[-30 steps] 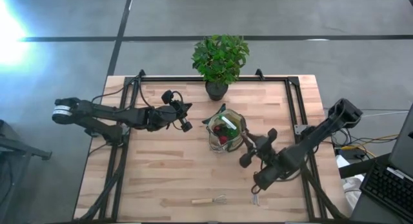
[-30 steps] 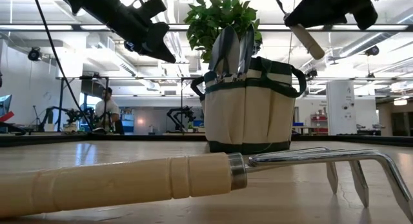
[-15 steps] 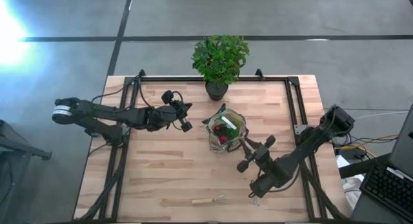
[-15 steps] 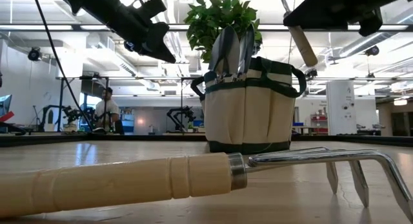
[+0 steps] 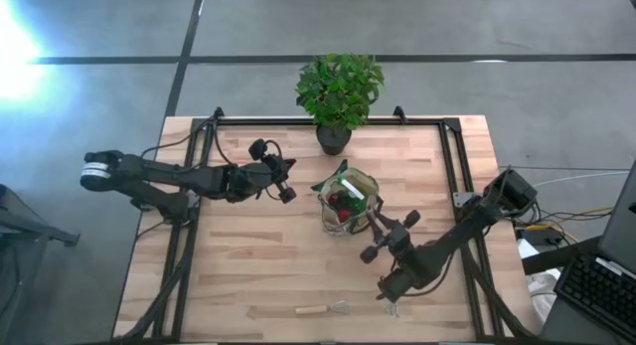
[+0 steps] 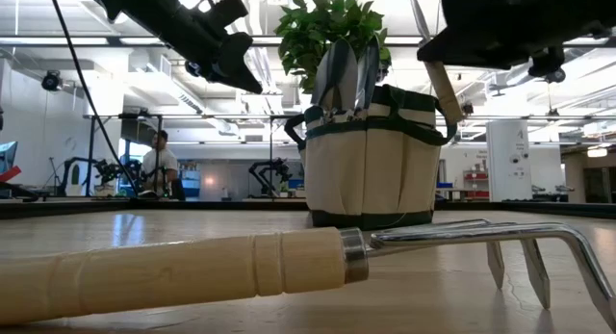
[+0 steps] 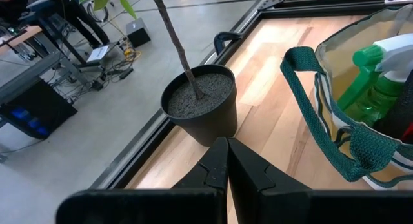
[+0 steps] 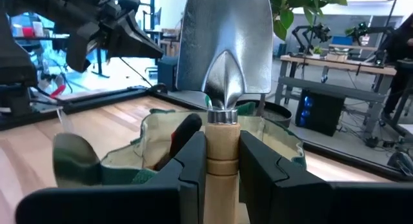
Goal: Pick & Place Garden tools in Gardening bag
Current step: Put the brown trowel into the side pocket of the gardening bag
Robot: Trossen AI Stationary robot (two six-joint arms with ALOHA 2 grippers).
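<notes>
- Your table (image 5: 258, 256) carries the gardening bag (image 5: 348, 202) near its middle, just ahead of your right claw (image 8: 221, 161) and off to the side of your left claw (image 7: 227, 167).
- Behind the bag stands the potted plant (image 5: 338, 94), directly ahead of your left claw.
- Your right claw is clamped on the wooden handle of a trowel (image 8: 224, 46), blade pointing up.
- Your left claw hangs above the table with its fingers pressed together, holding nothing.
- A rake (image 5: 322, 309) lies on the table's near edge, beside your right claw and apart from it.
- A green spray bottle (image 7: 374, 82) stands inside the bag.
</notes>
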